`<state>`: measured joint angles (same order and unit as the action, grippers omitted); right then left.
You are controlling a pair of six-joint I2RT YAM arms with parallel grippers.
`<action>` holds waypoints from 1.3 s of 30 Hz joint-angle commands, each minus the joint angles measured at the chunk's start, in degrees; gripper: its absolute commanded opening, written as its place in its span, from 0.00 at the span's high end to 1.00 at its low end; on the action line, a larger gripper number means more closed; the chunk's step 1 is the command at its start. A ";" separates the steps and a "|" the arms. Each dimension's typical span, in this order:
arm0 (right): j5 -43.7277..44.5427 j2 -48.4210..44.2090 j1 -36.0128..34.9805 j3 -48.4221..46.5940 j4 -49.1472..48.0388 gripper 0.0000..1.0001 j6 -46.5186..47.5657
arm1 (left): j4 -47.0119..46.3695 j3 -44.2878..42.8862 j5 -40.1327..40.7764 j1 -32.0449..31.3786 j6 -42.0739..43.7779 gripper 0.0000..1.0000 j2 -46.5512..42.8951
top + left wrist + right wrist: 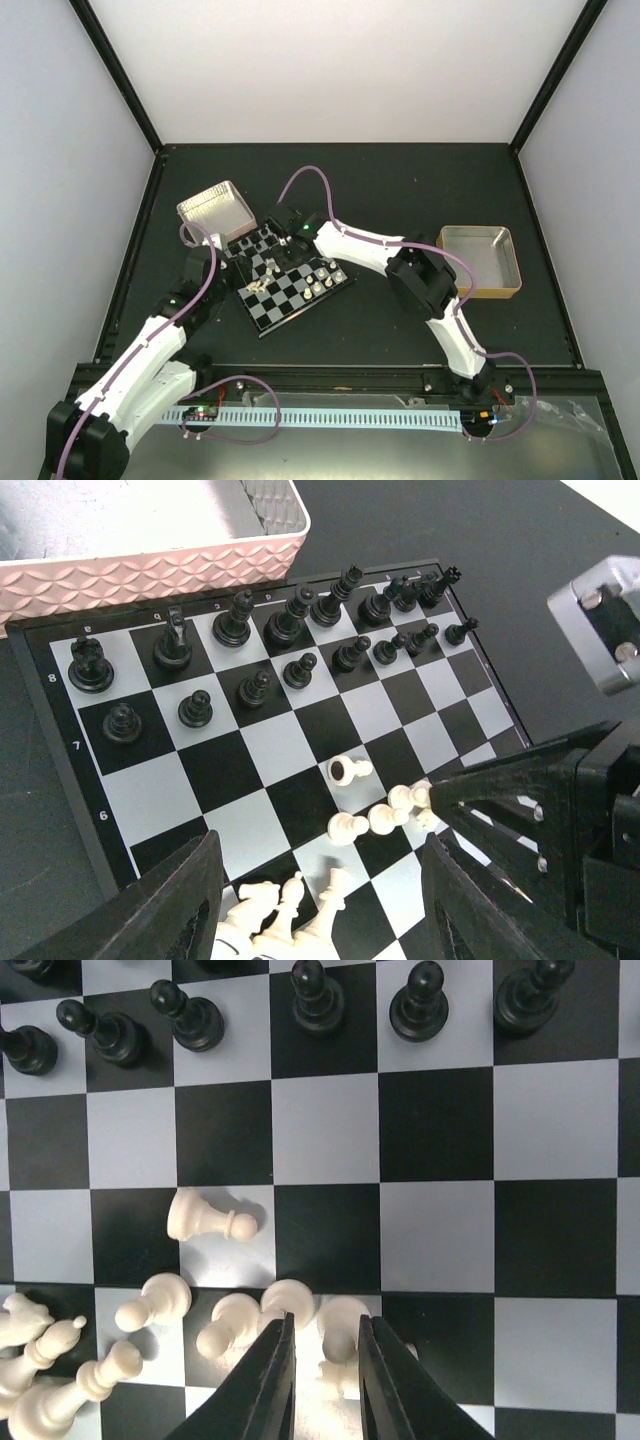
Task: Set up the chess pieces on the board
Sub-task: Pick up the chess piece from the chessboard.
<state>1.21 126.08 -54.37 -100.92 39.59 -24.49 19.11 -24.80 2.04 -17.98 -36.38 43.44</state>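
The board lies at the table's middle with black pieces standing in two rows on its far side. Cream-white chess pieces lie in a loose cluster on the near side: a fallen pawn, several pawns and taller pieces. My right gripper is low over the cluster, slightly open, its fingers on either side of one white pawn with a gap on the left. My left gripper is wide open and empty above the board's white side, over some of the pieces.
A pale patterned tray stands against the board's far left edge and shows in the left wrist view. A metal tray sits at the right. The right arm's fingers reach in from the right.
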 commanded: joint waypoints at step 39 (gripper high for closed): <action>2.17 -11.99 -2.16 13.38 -2.97 0.96 -0.99 | -3.12 1.32 -2.75 0.35 1.49 0.41 -0.94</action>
<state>4.23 115.96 -55.33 -88.58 36.05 -24.88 17.78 -23.77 -0.08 -17.96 -35.64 43.44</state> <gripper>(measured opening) 0.069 0.592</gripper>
